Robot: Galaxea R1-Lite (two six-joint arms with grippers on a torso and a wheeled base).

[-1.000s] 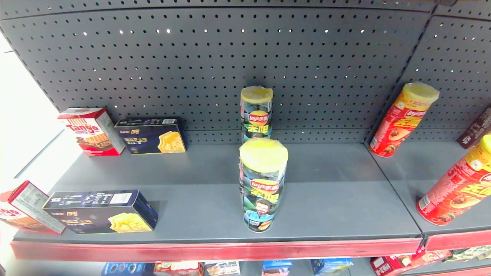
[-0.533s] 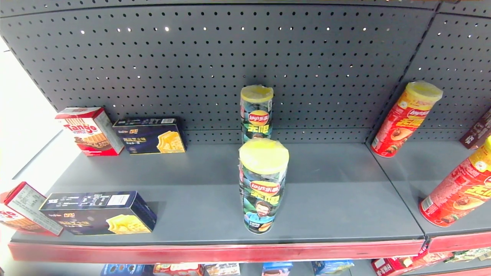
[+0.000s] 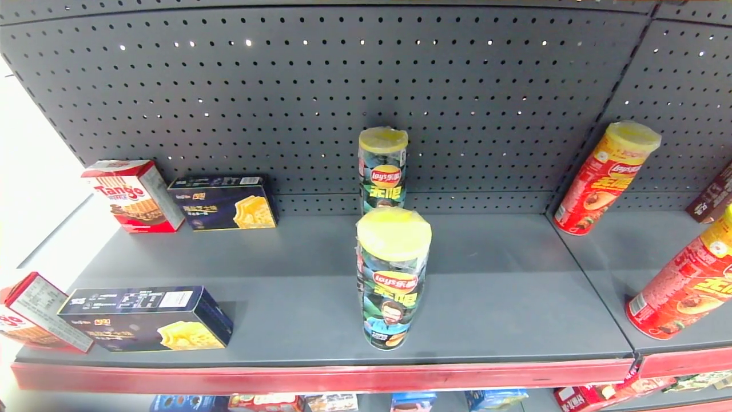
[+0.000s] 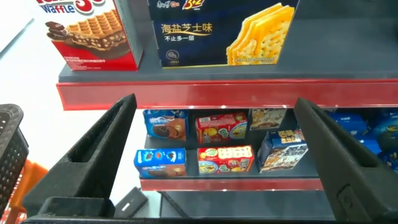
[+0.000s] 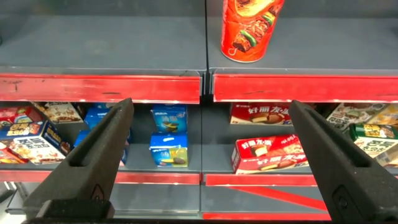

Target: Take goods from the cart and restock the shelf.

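Note:
On the grey shelf (image 3: 503, 286) two chip cans with yellow lids stand upright in a row: one near the front (image 3: 392, 280), one at the back (image 3: 382, 169). My left gripper (image 4: 214, 102) is open and holds nothing; it faces the red shelf edge below a dark blue cracker box (image 4: 221, 31) and a red wafer box (image 4: 87, 31). My right gripper (image 5: 209, 104) is open too, with nothing between its fingers, in front of the shelf edge under a red chip can (image 5: 249, 28).
Red chip cans stand at the back right (image 3: 603, 177) and front right (image 3: 683, 286). Boxes sit at the left: dark blue ones (image 3: 146, 317) (image 3: 226, 201) and red wafer ones (image 3: 134, 194) (image 3: 34, 312). Lower shelves hold small boxes (image 4: 227, 158). A black mesh basket (image 4: 9, 149) is beside the left gripper.
The head view has shifted slightly. Nothing on the shelf has moved.

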